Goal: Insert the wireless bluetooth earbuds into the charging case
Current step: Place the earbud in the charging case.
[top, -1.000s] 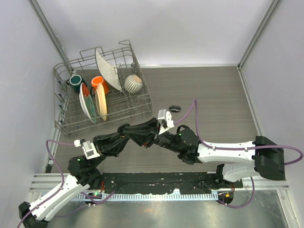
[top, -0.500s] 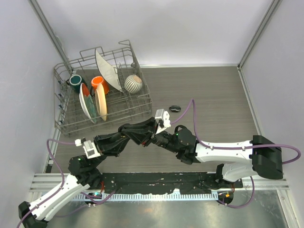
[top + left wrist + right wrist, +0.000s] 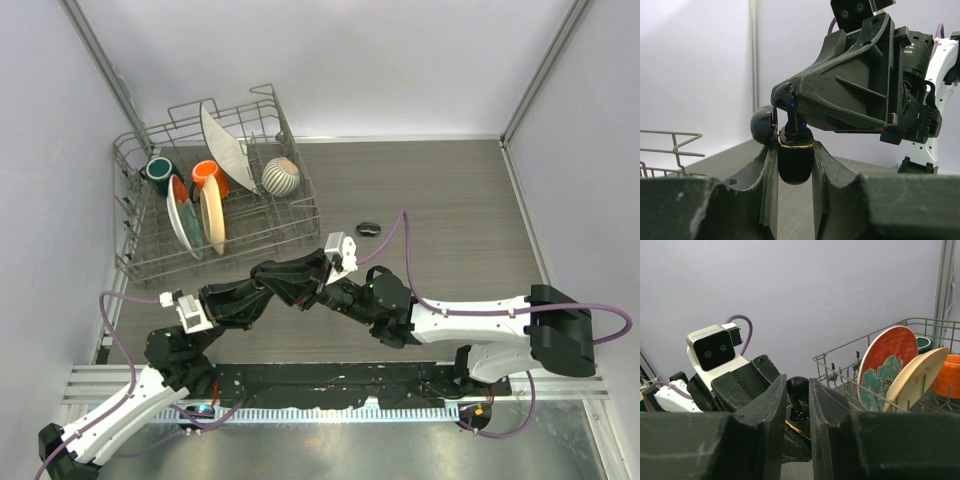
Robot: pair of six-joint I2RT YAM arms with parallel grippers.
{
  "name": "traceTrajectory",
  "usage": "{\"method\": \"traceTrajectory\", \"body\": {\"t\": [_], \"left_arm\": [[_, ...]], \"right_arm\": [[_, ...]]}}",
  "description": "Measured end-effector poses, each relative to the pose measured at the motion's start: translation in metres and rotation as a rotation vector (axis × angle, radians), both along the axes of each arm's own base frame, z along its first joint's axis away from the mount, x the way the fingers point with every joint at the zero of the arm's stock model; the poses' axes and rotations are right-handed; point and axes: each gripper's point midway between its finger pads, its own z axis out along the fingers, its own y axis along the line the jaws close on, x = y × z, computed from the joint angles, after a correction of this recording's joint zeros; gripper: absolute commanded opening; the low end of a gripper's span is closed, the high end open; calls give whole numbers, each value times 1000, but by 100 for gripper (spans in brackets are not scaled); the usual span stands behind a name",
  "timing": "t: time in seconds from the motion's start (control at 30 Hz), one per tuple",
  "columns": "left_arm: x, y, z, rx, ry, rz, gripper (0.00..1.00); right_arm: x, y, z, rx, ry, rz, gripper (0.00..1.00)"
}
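Observation:
My left gripper (image 3: 795,150) is shut on a black charging case (image 3: 795,162) with a gold rim, held upright above the table, its lid (image 3: 763,125) swung open to the left. My right gripper (image 3: 797,390) is shut on a glossy black earbud (image 3: 799,389). The earbud (image 3: 790,112) stands directly over the case, with its stem reaching down into the opening. The case's gold rim (image 3: 799,429) shows just below the earbud. In the top view both grippers meet in mid-air, left (image 3: 258,285) and right (image 3: 268,274); case and earbud are hidden there.
A wire dish rack (image 3: 290,215) with plates, cups and a striped bowl stands at the back left, close to the grippers. A small black oval object (image 3: 369,229) lies on the table right of the rack. Purple cables loop from both arms.
Both grippers have barely moved, the right one staying over the case. Both grips are unchanged.

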Motion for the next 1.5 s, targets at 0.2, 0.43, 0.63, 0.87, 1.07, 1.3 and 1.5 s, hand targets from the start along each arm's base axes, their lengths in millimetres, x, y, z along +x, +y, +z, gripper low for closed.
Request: {"method": "traceTrajectory", "body": {"t": [0.2,0.43,0.63,0.87,1.07,1.3,1.5], "left_arm": [[0,0,0,1,2,0,0],[1,0,-1,3,3,1,0],[2,0,-1,1,6,6,0],[3,1,-1,0,10,13,0],[4,1,-2,3,14,16,0],[5,1,-2,1,17,22,0],[7,3,-2,-1,19,38,0]], "right_arm": [[1,0,-1,-8,-6,-25,1],[-1,0,-2,-18,-26,-47,1],[-2,0,-3,-28,-40,-81,1],[2,0,-5,-29,-48,-130,1],[5,0,-6,-27,-43,-146,1],[4,0,-6,-24,-42,-144,1],[3,1,-7,-28,-37,-139,1]]}}
